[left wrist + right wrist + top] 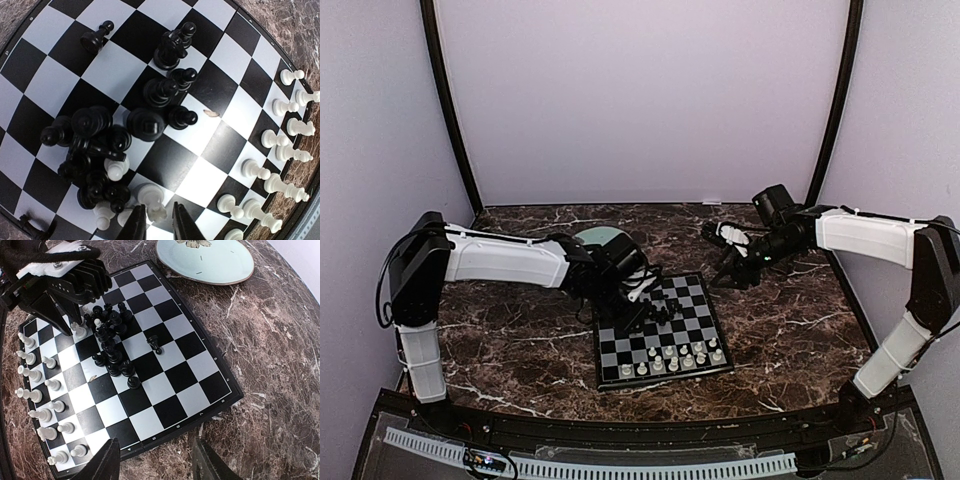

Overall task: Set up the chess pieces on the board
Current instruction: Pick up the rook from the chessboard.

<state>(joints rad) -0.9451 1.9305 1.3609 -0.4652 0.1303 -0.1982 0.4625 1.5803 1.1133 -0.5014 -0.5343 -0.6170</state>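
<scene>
Chess pieces all on the board, not sorted. Black pieces heaped in a loose cluster around the middle and toward the left arm's side, several toppled and overlapping. One black pawn sits apart from the heap on an open square. White pieces mostly in two rows along one edge of the board, the edge nearest the arm bases in the top view. A few stray white pieces are mixed into the edge of the black heap.

Board lies flat on the dark marbled table, roughly centred between the arms and turned slightly askew.

Left gripper low over the board at the rim of the heap, fingers narrowly apart. One white piece sits right at the fingertips. Cannot tell whether the fingers clamp it or only flank it.

Right gripper off the board, hanging above the table past its far right corner, fingers spread wide with nothing between them.

Pale green plate on the table just beyond the board's far edge, near the left arm's forearm in the top view.
</scene>
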